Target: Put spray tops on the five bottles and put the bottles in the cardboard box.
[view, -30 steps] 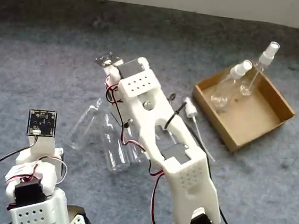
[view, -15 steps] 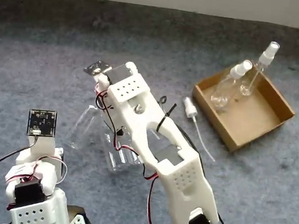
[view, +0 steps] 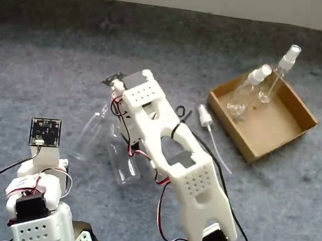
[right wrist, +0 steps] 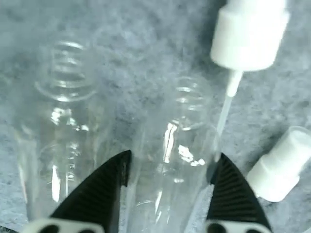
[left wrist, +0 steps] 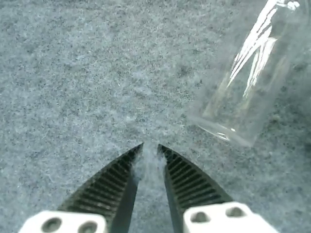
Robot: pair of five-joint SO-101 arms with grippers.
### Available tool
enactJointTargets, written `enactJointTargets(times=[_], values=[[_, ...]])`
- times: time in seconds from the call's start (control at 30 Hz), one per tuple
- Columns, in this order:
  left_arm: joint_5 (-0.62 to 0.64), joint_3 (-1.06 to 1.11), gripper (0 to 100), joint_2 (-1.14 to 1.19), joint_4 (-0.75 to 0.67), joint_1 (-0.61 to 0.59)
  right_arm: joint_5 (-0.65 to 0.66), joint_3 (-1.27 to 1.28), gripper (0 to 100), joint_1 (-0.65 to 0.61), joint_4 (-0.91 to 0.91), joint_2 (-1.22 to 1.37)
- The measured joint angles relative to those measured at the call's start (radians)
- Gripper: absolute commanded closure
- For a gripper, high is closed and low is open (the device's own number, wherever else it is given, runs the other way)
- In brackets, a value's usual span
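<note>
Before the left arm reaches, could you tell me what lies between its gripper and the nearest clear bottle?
In the left wrist view the stretch is bare: only grey carpet lies between the left gripper and the clear bottle.

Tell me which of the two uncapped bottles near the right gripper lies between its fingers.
The bottle beside the spray top's thin tube lies between the open fingers of the right gripper; the other uncapped bottle lies outside them, beyond one finger.
</note>
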Motion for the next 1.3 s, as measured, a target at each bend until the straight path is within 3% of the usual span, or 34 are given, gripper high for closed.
enactJointTargets(times=[0.2, 0.6, 1.17, 1.3], values=[[0.000, 0.000, 99, 0.000, 0.000, 0.000, 0.000, 0.000, 89.2, 0.035, 0.020, -0.048], [0.000, 0.018, 99, 0.000, 0.000, 0.005, 0.000, 0.060, 89.2, 0.107, 0.023, -0.460], [-0.002, 0.018, 99, 0.000, 0.000, 0.005, 0.000, 0.614, 89.2, 0.130, 0.023, -1.270], [-0.002, 0.018, 99, 0.000, 0.000, 0.005, 0.000, 0.807, 89.2, 0.133, -0.051, -1.452]])
